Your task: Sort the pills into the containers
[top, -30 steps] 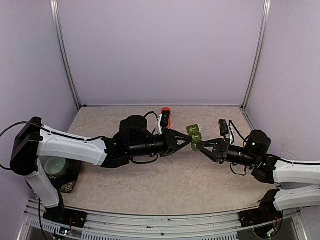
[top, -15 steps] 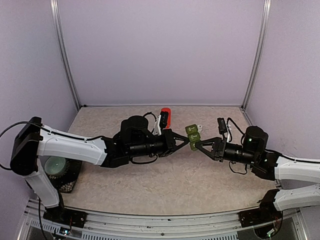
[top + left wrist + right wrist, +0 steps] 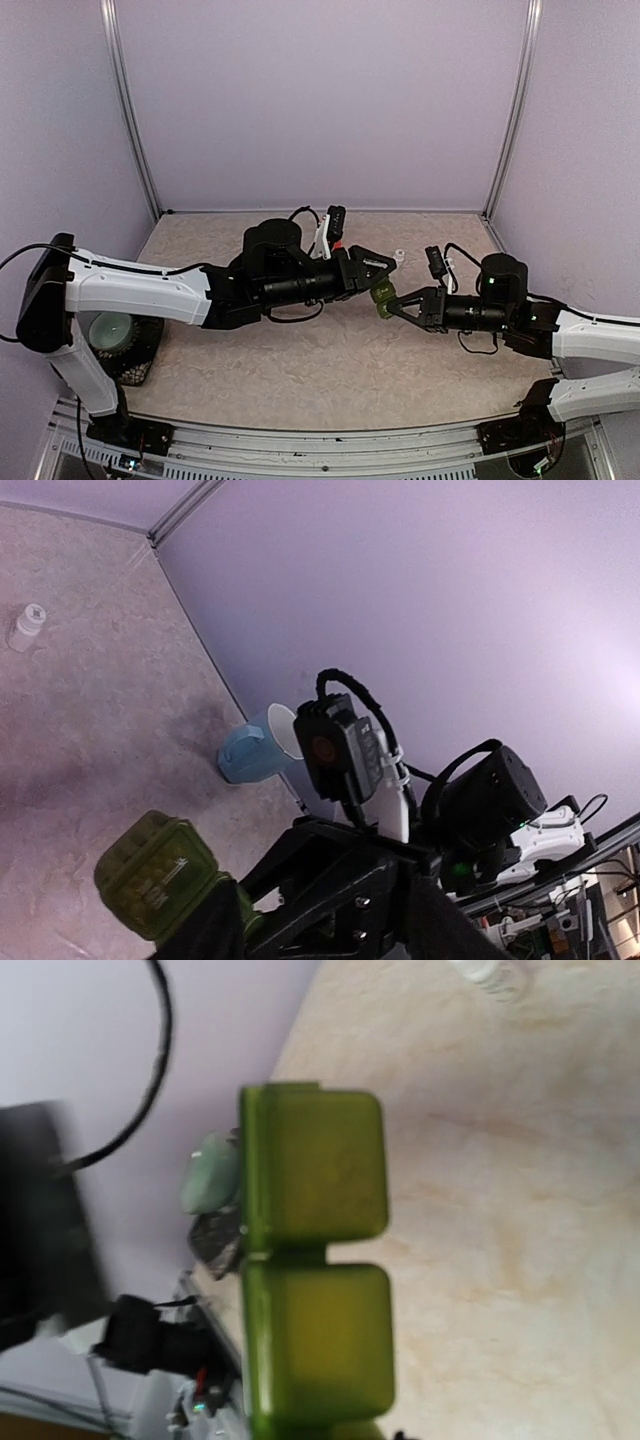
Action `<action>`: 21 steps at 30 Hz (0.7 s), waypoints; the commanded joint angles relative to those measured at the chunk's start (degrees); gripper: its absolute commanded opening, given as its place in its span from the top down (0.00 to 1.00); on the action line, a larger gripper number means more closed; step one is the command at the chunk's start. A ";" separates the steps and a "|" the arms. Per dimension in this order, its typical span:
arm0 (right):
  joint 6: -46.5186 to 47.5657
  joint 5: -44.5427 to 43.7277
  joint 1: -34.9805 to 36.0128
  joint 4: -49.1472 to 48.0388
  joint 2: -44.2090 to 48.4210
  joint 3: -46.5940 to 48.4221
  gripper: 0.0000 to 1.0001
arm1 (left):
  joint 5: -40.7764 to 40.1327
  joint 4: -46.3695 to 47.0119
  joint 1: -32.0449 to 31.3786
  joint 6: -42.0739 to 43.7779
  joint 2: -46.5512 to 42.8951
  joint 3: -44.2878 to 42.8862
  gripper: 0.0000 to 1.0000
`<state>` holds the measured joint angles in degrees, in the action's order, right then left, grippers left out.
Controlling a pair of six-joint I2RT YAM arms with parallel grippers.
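Here we are seeing the right gripper (image 3: pixel 394 301) pinching the containers (image 3: pixel 383 296), its two fingers drawn together on one end of the dark green strip. In the right wrist view the strip is filling the middle of the picture, two of its square compartments are showing one above the other, and their lids are looking shut. The strip is reaching away from the right fingertips toward the left arm.

The left gripper (image 3: pixel 381 274) is facing it from the other side with its jaws standing apart. It is not holding anything. From above, the strip is sitting just beside those open tips, on the side nearer the arm bases. We cannot tell whether the tips are touching it. From the left wrist, one ribbed green compartment is showing low and left, with the right gripper's black frame right behind it.

We are finding all this over the middle of the mottled beige table (image 3: pixel 300 370), and the strip is not touching the surface. Farther out, a pale blue mug (image 3: pixel 255 752) is standing near the wall, and a small white bottle (image 3: pixel 25 627) is standing well apart from it. A pale green round thing (image 3: pixel 110 333) is sitting on a dark base by the left arm's shoulder.
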<state>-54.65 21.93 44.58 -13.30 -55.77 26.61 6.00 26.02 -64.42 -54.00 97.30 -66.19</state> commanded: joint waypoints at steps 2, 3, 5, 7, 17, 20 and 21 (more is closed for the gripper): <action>-2.81 7.76 -1.85 -7.52 1.98 -1.06 1.00 | -6.38 -3.76 1.73 5.28 -8.86 5.41 0.31; -3.12 8.86 -2.22 -8.18 1.93 -1.40 1.00 | -6.06 -3.97 2.46 5.26 -9.91 6.40 0.25; -3.15 11.15 -2.98 -8.84 1.62 -1.58 1.00 | -4.23 -4.18 3.91 5.19 -11.54 7.91 0.04; -2.03 14.23 -3.58 -9.05 0.91 -1.25 1.00 | -1.39 -3.83 5.25 5.28 -12.62 9.09 0.01; 4.90 29.49 -3.97 -3.83 -2.41 5.21 1.00 | 12.68 -6.25 7.21 13.22 -10.38 7.56 0.01; 5.38 31.90 -3.98 -3.62 -2.60 6.45 1.00 | 16.29 -5.81 6.94 13.14 -8.92 7.54 0.01; 5.74 32.76 -4.03 -3.21 -2.84 6.80 1.00 | 17.27 -4.86 6.94 12.82 -8.74 8.06 0.02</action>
<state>-51.62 48.82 41.08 -17.78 -58.28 30.92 16.34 20.88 -57.52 -43.13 86.76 -57.84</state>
